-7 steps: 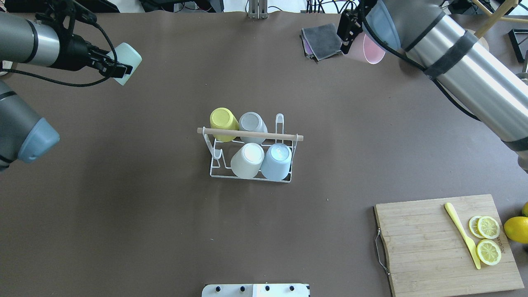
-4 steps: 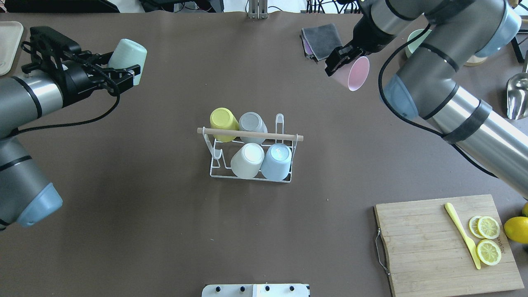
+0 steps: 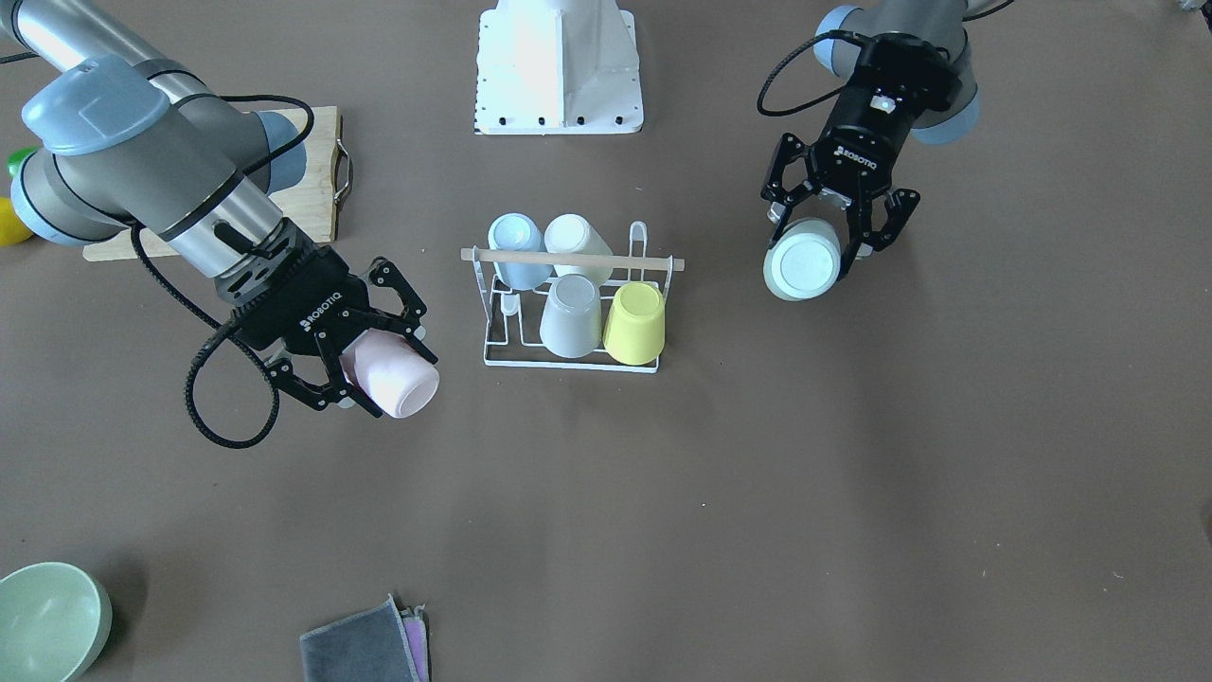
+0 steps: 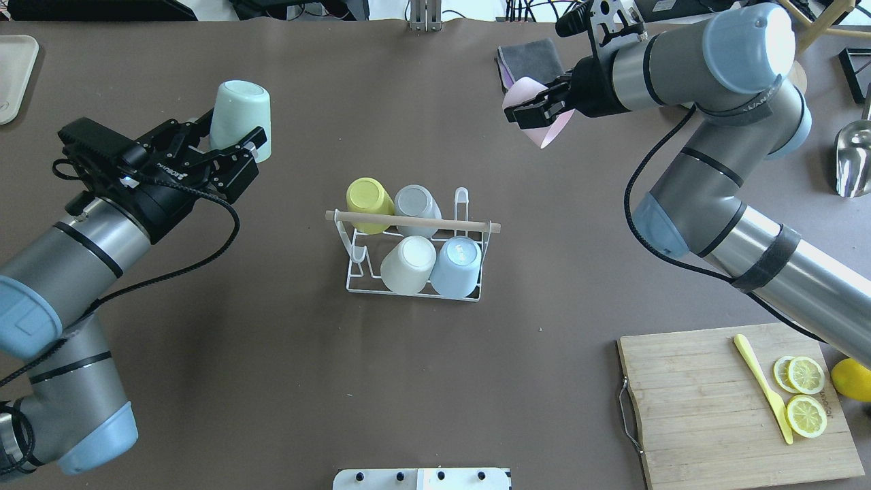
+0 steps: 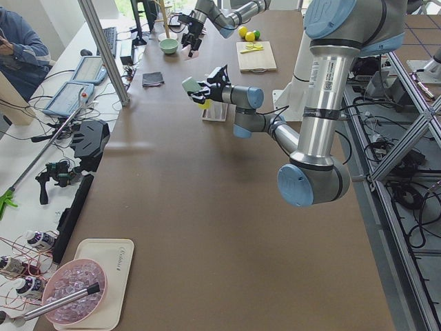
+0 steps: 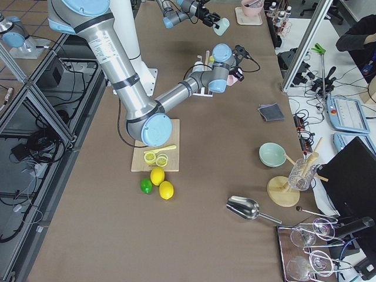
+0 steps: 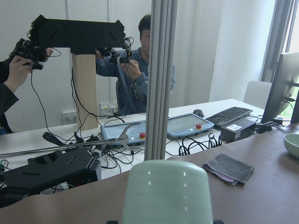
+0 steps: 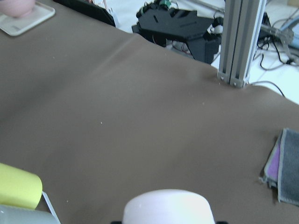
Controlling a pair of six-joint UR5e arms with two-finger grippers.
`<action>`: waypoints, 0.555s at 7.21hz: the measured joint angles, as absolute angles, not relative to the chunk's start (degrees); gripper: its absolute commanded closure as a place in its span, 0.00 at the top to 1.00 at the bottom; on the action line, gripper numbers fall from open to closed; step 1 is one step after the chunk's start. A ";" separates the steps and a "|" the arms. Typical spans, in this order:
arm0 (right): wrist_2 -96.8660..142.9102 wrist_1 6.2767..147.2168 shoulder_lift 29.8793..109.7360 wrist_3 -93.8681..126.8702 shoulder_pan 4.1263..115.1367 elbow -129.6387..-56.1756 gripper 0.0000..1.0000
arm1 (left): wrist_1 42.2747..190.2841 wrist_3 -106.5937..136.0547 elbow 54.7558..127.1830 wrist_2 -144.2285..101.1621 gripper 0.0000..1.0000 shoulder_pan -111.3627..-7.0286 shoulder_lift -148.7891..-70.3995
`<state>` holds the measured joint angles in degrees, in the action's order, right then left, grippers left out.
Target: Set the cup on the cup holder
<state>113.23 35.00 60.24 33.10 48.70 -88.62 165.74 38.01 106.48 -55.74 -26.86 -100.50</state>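
Note:
The white wire cup holder (image 4: 412,221) with a wooden rod stands mid-table and carries a yellow cup (image 4: 369,199), a grey cup (image 4: 416,204), a cream cup (image 4: 408,264) and a light blue cup (image 4: 457,265), all upside down. My left gripper (image 4: 235,135) is shut on a mint green cup (image 4: 241,112), held in the air to the holder's far left; it also shows in the left wrist view (image 7: 164,191). My right gripper (image 4: 534,112) is shut on a pink cup (image 4: 522,90), held tilted to the holder's far right; it also shows in the right wrist view (image 8: 168,205).
A wooden cutting board (image 4: 680,408) with lemon slices and a yellow knife lies near right. A folded grey cloth (image 4: 531,61) lies at the far edge. A green bowl (image 3: 43,620), a metal scoop (image 4: 854,160) and a tray (image 4: 13,75) sit at the margins.
Both arms have swung inward toward the holder with their cups. The left gripper turned so the mint cup points away; the right gripper moved left with the pink cup.

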 measured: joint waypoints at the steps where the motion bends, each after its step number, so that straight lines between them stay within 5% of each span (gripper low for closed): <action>1: 108.89 24.18 60.75 33.44 46.56 -85.45 0.00 | 165.94 37.96 106.63 -50.48 0.50 -23.88 -101.64; 4: 100.72 -6.13 60.51 35.00 41.48 -73.75 0.00 | 165.63 38.07 103.37 -37.86 0.51 -14.94 -105.71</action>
<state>100.72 -6.13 60.51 35.00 41.48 -73.75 165.63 38.07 103.37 -37.86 -14.94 -105.71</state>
